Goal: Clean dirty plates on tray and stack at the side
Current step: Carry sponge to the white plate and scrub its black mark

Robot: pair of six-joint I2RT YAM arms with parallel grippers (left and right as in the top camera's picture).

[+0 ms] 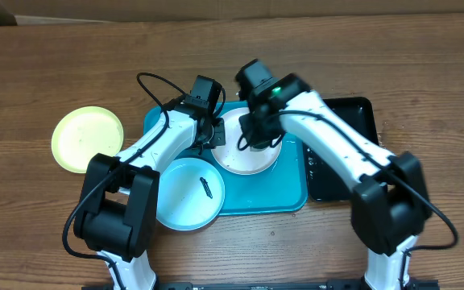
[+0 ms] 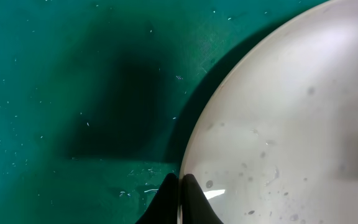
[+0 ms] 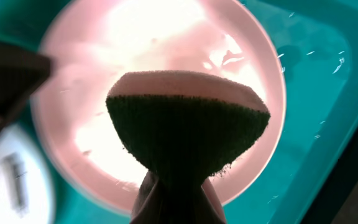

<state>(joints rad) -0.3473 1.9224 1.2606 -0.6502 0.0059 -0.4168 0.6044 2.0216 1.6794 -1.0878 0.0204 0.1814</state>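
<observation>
The white plate (image 1: pixel 244 157) lies in the middle of the turquoise tray (image 1: pixel 284 197). My left gripper (image 2: pixel 180 190) is shut on the white plate's (image 2: pixel 291 124) left rim. My right gripper (image 3: pixel 178 196) is shut on a dark green sponge (image 3: pixel 188 127), which hangs over the white plate (image 3: pixel 154 43). Overhead, the right gripper (image 1: pixel 256 138) is above the plate's centre and the left gripper (image 1: pixel 216 133) at its edge. The pale blue plate (image 1: pixel 185 195), with a dark smear, overlaps the tray's front left corner. The yellow-green plate (image 1: pixel 87 138) rests on the table, left of the tray.
A glossy black tray (image 1: pixel 345 121) lies along the turquoise tray's right side, partly under my right arm. Bare wooden table (image 1: pixel 55 234) surrounds both trays.
</observation>
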